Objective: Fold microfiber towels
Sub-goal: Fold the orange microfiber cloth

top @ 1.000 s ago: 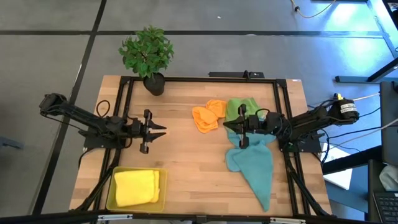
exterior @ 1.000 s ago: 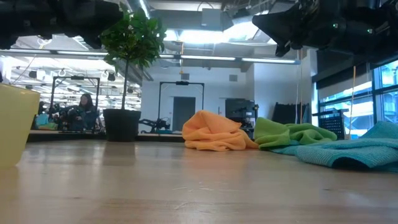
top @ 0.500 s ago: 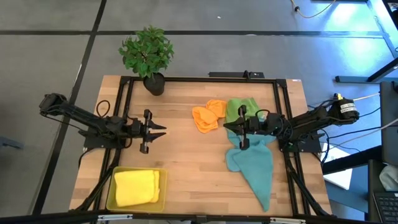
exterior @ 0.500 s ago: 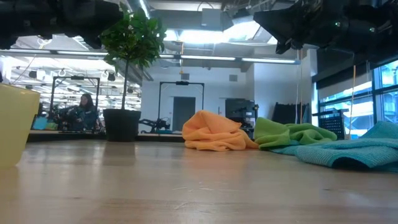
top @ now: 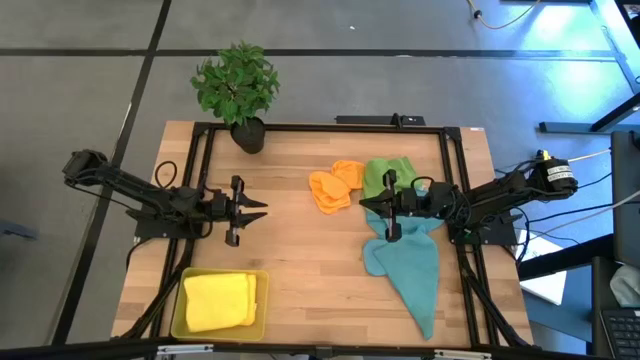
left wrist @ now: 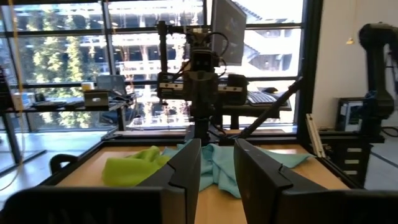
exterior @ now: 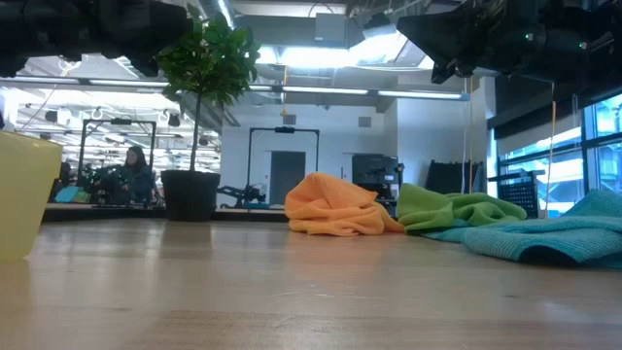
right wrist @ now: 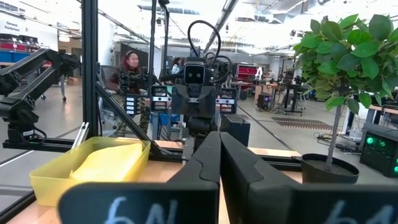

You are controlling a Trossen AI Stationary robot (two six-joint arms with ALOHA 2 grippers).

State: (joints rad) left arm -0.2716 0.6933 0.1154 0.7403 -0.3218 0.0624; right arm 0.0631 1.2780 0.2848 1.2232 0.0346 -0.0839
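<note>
Microfiber towels lay spread across the table, and going left to right: a yellow towel sat folded in the yellow tray at the near left corner. Above it the left gripper hovered over bare wood, fingers a little apart, nothing between them. A potted plant stood at the far edge. Past centre, the orange towel lay crumpled, touching the green towel beside it. And the right gripper hung over the teal towels, jaws pressed together, holding nothing, cloth trailing toward the near right corner.
</note>
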